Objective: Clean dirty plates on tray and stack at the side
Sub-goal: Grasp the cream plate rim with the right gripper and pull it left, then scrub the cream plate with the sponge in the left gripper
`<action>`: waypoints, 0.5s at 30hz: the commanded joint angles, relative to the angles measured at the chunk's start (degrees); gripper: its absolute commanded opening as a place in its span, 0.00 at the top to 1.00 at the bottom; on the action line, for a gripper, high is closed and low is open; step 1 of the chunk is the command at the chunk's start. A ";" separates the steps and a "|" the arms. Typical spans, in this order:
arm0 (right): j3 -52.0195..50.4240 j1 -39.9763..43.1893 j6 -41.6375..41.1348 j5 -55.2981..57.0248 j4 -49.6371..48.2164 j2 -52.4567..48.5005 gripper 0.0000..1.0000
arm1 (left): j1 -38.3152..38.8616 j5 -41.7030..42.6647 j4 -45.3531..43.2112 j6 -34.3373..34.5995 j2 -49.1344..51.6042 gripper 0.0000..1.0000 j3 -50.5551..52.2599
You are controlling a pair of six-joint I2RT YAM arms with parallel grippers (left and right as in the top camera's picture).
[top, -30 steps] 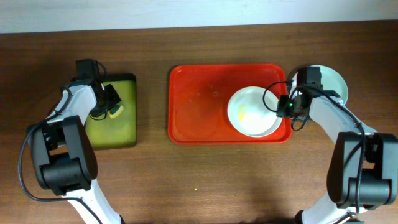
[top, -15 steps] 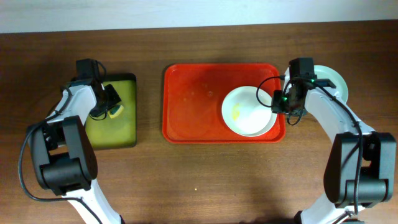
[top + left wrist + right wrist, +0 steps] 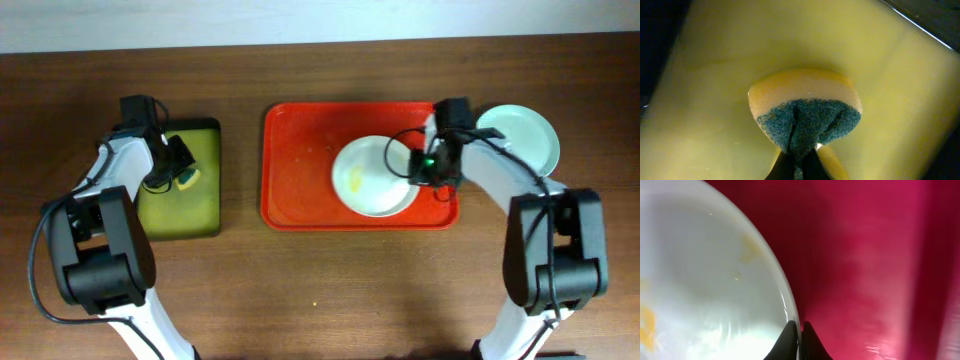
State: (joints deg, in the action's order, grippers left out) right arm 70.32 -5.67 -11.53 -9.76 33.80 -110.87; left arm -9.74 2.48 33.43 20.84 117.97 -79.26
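Right claw [image 3: 796, 334] pinching right rim of smeared white plate [image 3: 366, 180]; plate lies in right half of red tray [image 3: 300, 150], middle of bench [image 3: 300, 300] toward far edge. White plate [image 3: 522, 135] beside tray's right end. Left claw [image 3: 796, 162] clamps sponge [image 3: 805, 105] over green tray [image 3: 200, 215], toward left edge.

Left gripper [image 3: 796, 159], right gripper [image 3: 799, 330] — both clamped

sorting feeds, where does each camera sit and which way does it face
overhead: above the table, straight down on the large red plastic tray, both arms showing.
left wrist: on the left arm, facing down at the yellow-and-blue sponge pinched by the left gripper.
right wrist: on the right arm, looking along the right gripper clamped on the white round plate's rim.
shared: overhead and right wrist both show that plate and tray.
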 commanded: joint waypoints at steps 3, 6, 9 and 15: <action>0.35 -5.27 -7.48 -0.13 -2.84 -1.05 0.96 | 1.11 -0.66 2.16 0.22 0.39 1.00 1.57; 0.35 -6.34 -7.48 -0.17 -3.21 -1.05 0.96 | -0.09 5.40 2.32 0.50 -1.97 1.00 1.14; 0.35 -6.45 -8.76 -0.22 -4.33 -1.05 0.96 | 0.22 7.23 2.64 0.11 -8.72 1.00 1.07; 0.35 -7.06 -8.70 -4.83 -6.29 -1.05 0.96 | 5.62 14.64 3.65 0.15 -16.72 1.00 1.20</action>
State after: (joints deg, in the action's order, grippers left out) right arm 70.32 -11.53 -19.53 -11.57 28.45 -110.98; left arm -7.20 10.79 37.01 20.84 101.97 -77.97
